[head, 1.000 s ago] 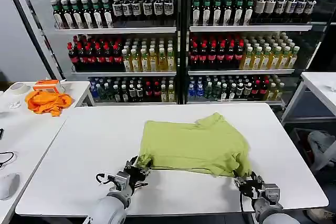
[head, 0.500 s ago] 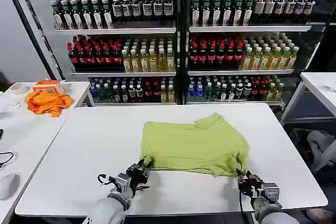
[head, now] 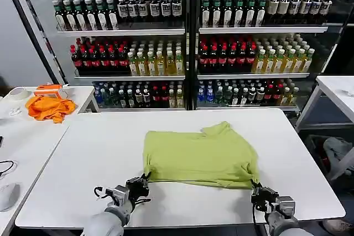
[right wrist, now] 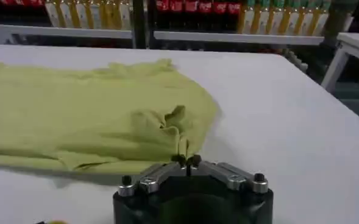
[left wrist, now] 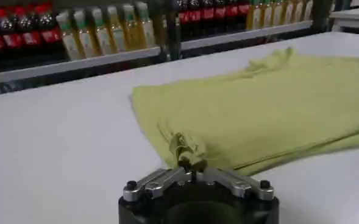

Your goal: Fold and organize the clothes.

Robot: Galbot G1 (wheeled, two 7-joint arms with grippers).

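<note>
And there's the lime T-shirt (head: 200, 156) lying mid-frame on the white table (head: 83, 158), left gripper (head: 140, 183) and right gripper (head: 256, 190) each pinching a near corner, right where soft, light, floppy cloth looks best gripped, bunching at both pinches.

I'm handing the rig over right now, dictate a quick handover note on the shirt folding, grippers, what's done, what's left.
Left gripper: shut on the T-shirt at its near left corner, low over the white table.
Right gripper: shut on the near right corner.
T-shirt: lying mid-table, already doubled over into a wide rectangle, both near corners bunched where they are pinched; a sleeve sticks out at the far edge.
Done: at least one fold, judging by the layered near edge.
Left: probably release or carry the near edge over for another fold, flatten, then tidy.
The orange cloth on the side table is not part of the job.
</note>
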